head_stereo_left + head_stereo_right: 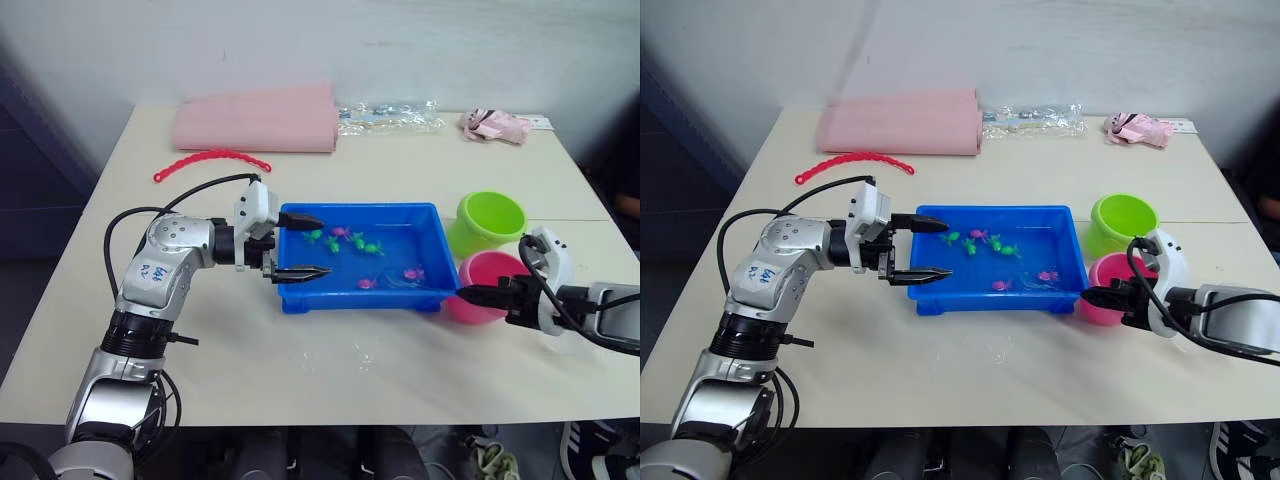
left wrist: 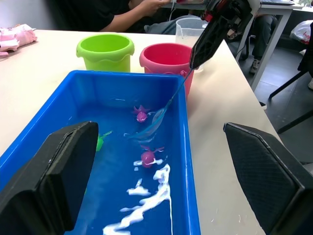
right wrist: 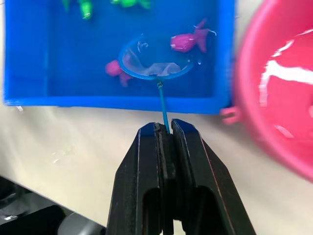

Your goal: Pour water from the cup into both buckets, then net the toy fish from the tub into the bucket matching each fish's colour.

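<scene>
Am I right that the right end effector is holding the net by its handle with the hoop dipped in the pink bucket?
Not quite. The right end effector does grip the net by its handle, but the hoop is dipped in the blue tub, between two pink fish, not in the pink bucket. The right wrist view shows this.

Left arm reaches in from the left, elbow bent, forearm level, and the left gripper (image 1: 302, 246) points sideways with its two black fingers spread wide, one above the other. Right arm stretches in low from the right; the right gripper (image 3: 164, 128) is pinched tight on the net handle (image 3: 162, 105).
</scene>
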`<state>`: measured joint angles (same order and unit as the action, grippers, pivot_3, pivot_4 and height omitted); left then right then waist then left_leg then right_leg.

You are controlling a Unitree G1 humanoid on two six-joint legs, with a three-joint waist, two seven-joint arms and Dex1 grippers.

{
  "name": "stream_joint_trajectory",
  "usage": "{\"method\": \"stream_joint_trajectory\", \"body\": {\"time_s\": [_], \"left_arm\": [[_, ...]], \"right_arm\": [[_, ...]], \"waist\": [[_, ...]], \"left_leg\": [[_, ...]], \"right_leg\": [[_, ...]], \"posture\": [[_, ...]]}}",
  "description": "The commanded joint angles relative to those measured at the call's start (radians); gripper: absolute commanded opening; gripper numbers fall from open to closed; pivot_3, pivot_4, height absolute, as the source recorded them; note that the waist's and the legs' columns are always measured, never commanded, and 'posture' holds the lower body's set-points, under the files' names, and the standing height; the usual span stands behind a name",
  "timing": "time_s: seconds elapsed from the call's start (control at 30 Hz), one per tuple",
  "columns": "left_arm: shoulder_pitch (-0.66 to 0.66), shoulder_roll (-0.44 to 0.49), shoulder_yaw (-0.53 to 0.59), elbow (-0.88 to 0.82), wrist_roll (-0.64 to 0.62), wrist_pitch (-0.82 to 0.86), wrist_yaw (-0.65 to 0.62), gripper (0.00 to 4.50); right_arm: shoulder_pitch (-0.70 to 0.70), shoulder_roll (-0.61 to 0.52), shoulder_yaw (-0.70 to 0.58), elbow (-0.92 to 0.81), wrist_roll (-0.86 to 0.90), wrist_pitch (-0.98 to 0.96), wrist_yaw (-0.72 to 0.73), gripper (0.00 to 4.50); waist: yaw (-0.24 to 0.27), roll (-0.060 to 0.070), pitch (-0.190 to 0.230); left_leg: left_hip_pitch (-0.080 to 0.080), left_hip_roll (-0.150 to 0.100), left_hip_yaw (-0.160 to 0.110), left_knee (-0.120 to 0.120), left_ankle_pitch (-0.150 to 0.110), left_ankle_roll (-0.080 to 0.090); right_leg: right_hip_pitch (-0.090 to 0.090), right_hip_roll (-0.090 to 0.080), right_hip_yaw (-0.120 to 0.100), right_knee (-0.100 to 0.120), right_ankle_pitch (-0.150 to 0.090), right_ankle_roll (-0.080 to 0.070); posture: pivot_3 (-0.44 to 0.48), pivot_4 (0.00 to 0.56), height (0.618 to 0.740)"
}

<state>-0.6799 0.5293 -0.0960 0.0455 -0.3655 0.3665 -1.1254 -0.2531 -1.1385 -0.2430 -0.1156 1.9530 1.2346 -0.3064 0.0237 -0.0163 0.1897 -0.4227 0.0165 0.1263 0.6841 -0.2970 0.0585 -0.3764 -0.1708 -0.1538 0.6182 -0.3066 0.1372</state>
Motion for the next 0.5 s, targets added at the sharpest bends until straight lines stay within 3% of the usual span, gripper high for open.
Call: {"method": "stream_joint_trajectory", "body": {"time_s": [0.03,0.2,0.5], "left_arm": [[-0.010,0.003,0.009,-0.022,-0.005,-0.013,0.001,4.47],[-0.021,0.002,0.008,-0.012,-0.003,-0.013,0.000,4.47],[-0.061,-0.002,0.004,0.029,0.005,-0.021,-0.006,4.47]], "right_arm": [[-0.009,-0.040,0.002,-0.087,-0.014,-0.030,-0.002,0.00],[-0.007,-0.018,0.024,-0.253,-0.302,-0.080,0.106,0.00],[0.094,0.050,0.094,-0.379,-0.850,-0.300,0.352,0.00]], "waist": [[0.000,0.000,0.000],[0.000,0.000,0.000],[0.002,0.001,0.000]], "left_leg": [[0.000,0.000,0.000,0.000,0.000,0.000],[0.000,0.000,0.000,-0.001,0.000,0.000],[-0.001,-0.001,-0.001,-0.002,0.000,0.000]], "right_leg": [[0.000,0.000,0.000,0.000,0.000,0.000],[0.000,0.000,-0.001,-0.001,0.000,0.000],[0.000,0.000,-0.001,-0.002,0.000,0.000]], "posture": [[0.000,0.150,0.738],[0.000,0.150,0.738],[0.000,0.150,0.738]]}}
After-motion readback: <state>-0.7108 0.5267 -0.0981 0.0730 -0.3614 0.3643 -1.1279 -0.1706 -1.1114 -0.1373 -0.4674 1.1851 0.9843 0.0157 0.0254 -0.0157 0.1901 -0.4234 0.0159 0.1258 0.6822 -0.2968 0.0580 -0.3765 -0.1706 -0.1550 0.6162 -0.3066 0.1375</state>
